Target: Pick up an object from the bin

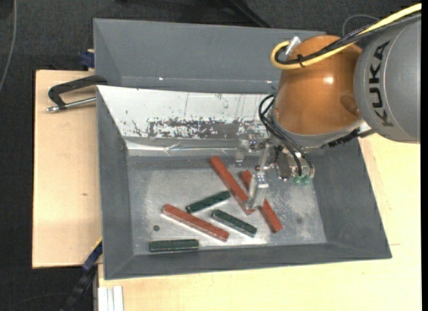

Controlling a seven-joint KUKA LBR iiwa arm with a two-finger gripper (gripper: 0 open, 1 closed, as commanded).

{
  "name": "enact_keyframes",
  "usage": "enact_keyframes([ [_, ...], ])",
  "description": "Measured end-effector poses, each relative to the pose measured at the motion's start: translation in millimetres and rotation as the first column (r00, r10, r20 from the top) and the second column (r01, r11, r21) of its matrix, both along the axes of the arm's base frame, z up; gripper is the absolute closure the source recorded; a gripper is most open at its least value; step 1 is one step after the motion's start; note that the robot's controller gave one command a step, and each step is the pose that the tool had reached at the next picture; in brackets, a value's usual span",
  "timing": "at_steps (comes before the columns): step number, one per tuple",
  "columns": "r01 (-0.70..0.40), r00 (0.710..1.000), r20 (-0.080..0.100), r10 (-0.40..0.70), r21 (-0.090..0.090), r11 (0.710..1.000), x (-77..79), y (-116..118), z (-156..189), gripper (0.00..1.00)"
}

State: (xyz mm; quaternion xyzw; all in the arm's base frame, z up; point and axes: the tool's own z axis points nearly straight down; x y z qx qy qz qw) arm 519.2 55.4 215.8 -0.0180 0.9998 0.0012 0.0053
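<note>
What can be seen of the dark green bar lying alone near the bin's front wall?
The dark green, flat, straight bar looks matte, perhaps plastic, and whole. It lies flat on the floor of the grey metal bin, at front left, nearly parallel to the front wall. No other bar touches it; a long red bar lies just behind, apart.

Grey robot arm (394, 69) with a glossy orange cover (314, 95) at its wrist.
The rounded grey casing bears the black letters KUKA (378, 83) down its side. A yellow cable (361, 32) and a thinner black one run along the top into the orange dome. Under the dome are dark looped wires (267, 112), a slim silver metal gripper (256, 196) and a small green part (304, 179).
</note>
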Motion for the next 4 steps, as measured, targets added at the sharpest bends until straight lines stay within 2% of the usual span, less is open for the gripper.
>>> enact_keyframes([
  [1, -0.110, 0.994, -0.006, 0.110, -0.002, 0.994, 17.9, -26, -84, 0.00],
  [2, -0.213, 0.977, -0.009, 0.213, -0.001, 0.977, 16.1, -36, -147, 0.00],
  [3, 0.066, 0.998, -0.006, -0.066, -0.001, 0.998, 24.9, -47, -145, 0.00],
  [4, -0.212, 0.977, -0.004, 0.212, -0.003, 0.977, 19.3, -37, -145, 0.00],
])
